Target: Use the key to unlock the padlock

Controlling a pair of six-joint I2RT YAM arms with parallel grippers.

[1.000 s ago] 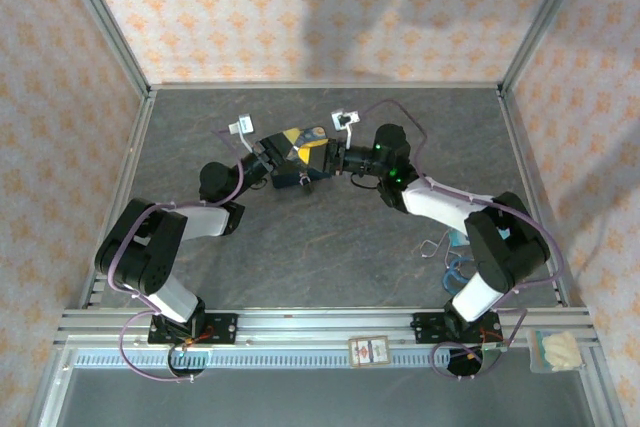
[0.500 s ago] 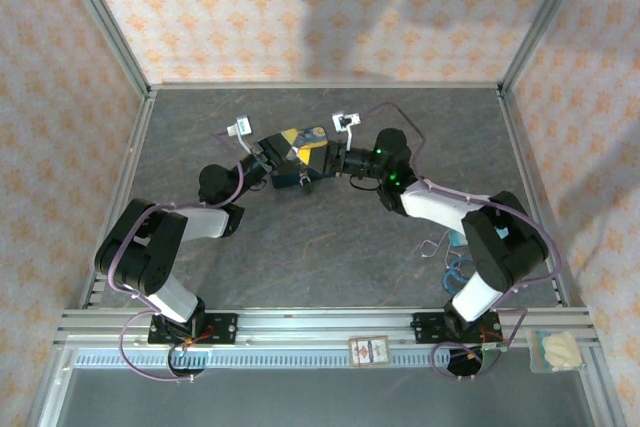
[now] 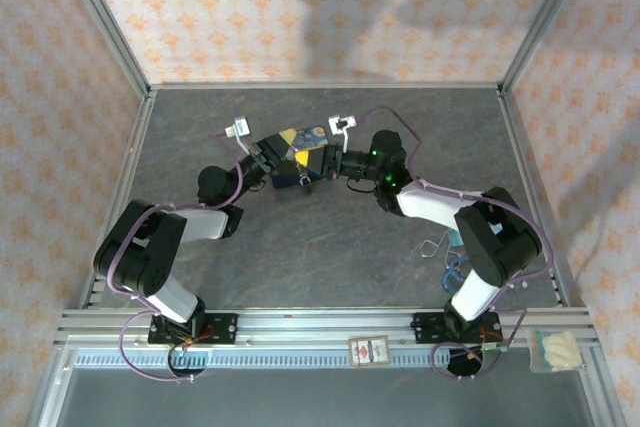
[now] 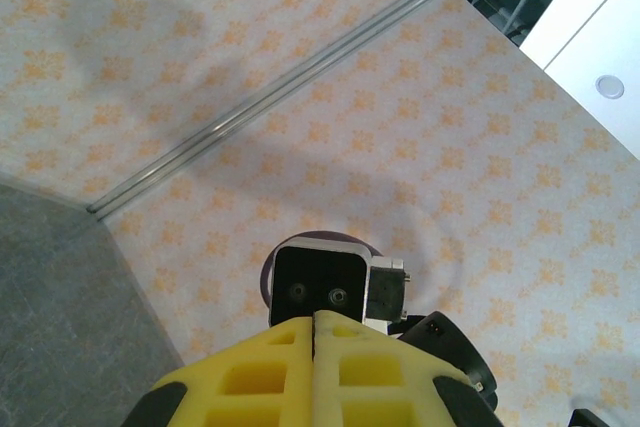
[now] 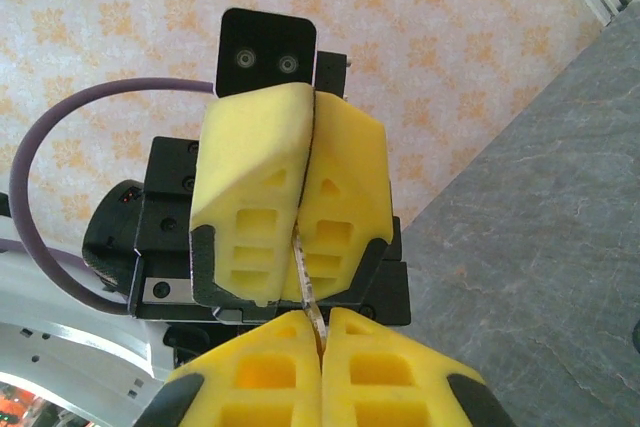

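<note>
My two grippers meet tip to tip over the middle back of the table, the left gripper [image 3: 283,154] facing the right gripper [image 3: 318,159]. In the right wrist view my right gripper [image 5: 320,315] is shut on the key [image 5: 309,292], a thin notched grey sliver. The key's far end runs up between the shut yellow pads of the left gripper [image 5: 305,217]. The padlock is not between those pads. In the left wrist view the left gripper [image 4: 315,315] is shut, with nothing showing past its tips. A blue-and-yellow box [image 3: 296,180] lies just below the grippers.
Loose wire loops [image 3: 437,245] and blue cable [image 3: 455,269] lie by the right arm's base. A card [image 3: 367,349] and a small bag [image 3: 556,349] rest on the front rail. Patterned walls close in the back and sides.
The right arm has shifted slightly left and back, pressing closer to the left gripper. Both grippers are now shut and joined at the key.
</note>
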